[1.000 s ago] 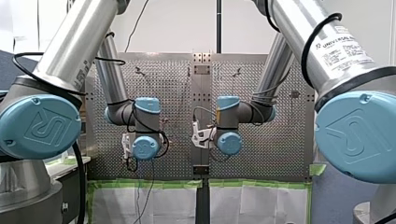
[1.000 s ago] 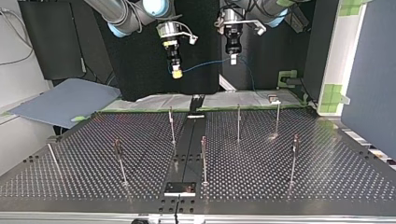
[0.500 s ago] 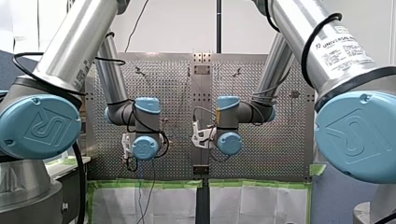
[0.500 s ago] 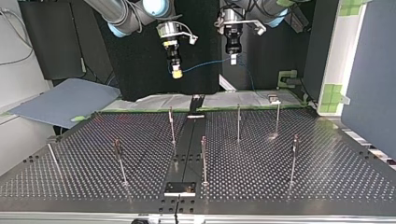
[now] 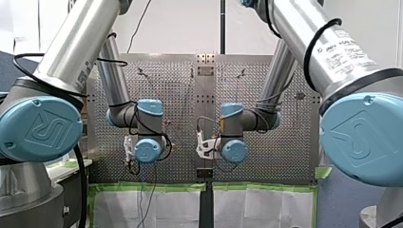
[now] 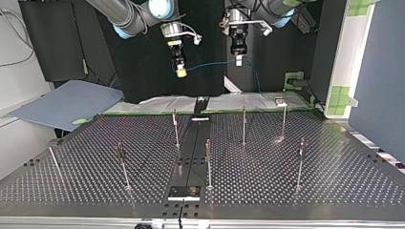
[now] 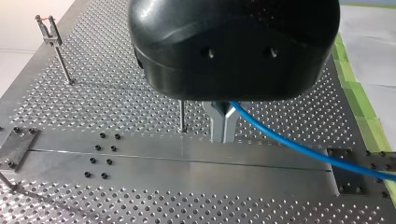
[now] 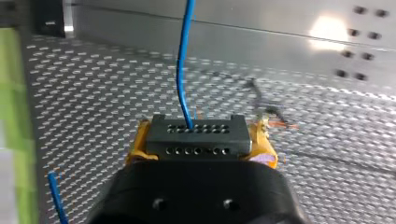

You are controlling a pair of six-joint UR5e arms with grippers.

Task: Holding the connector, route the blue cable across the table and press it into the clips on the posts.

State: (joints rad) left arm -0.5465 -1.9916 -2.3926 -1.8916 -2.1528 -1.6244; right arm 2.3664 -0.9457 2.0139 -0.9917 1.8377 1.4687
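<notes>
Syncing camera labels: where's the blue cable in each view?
Front: not distinguishable; the wrists hide both hands.
Top: blue cable hangs between my right hand and my left hand.
Left wrist: leaves that hand and crosses over the centre rail.
Right wrist: rises from the connector gripped in my right hand.
Shared landmark: that plain centre rail, visible in all four views.

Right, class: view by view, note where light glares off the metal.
Right wrist view: a bright patch on the rail beyond the connector. Top view: a small glint on the table beside a post. Left wrist view: no such glare.
</notes>
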